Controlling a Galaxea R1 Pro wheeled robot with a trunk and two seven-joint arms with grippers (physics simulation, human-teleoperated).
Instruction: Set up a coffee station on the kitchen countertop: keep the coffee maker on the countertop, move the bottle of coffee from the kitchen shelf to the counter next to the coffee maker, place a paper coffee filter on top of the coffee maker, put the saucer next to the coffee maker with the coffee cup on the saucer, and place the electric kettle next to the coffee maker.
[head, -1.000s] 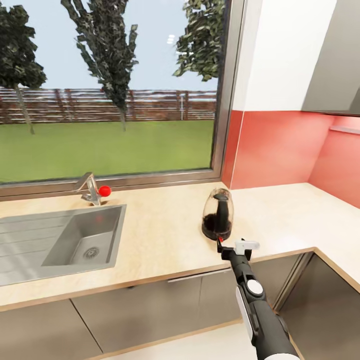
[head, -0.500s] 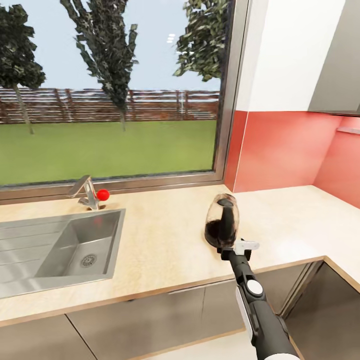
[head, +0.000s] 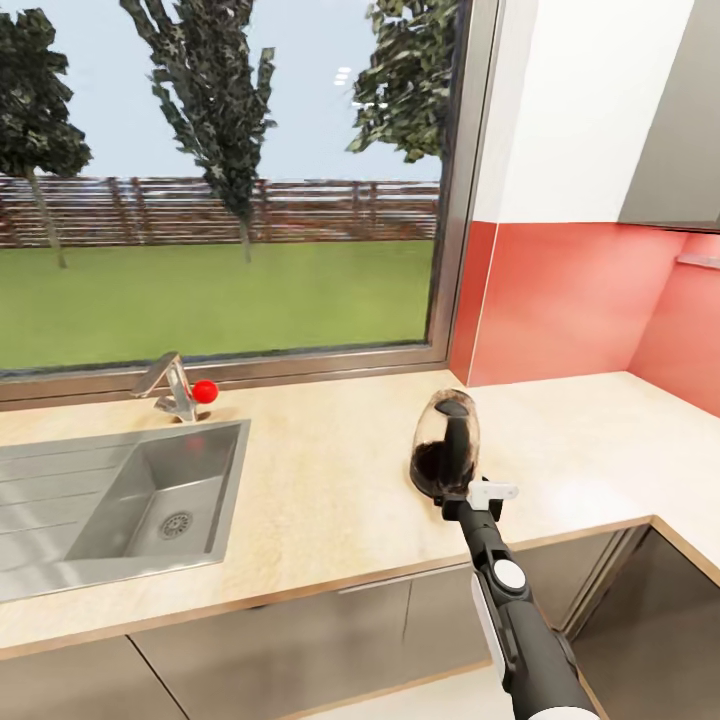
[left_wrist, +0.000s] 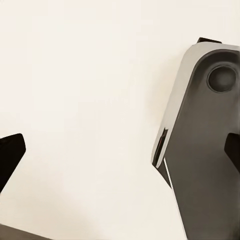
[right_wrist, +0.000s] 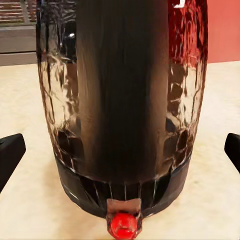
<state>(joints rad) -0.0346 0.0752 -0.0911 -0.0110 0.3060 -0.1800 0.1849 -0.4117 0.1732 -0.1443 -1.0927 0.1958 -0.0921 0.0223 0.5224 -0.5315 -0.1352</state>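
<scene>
Since one second ago, the electric kettle (head: 445, 445) has stayed upright on the countertop (head: 330, 480). Its glass body holds dark contents. The right gripper (head: 468, 496) sits spread wide at the kettle base, fingertips (right_wrist: 10, 152) either side; contact cannot be determined. The sink (head: 60, 470) is cut off at the frame edge.

Head view looks down over the countertop (head: 330, 480); right wrist view closely faces the electric kettle (right_wrist: 122, 100).

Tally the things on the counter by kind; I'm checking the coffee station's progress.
Kettle: 1
Sink: 1
Faucet: 1
Total: 3
</scene>
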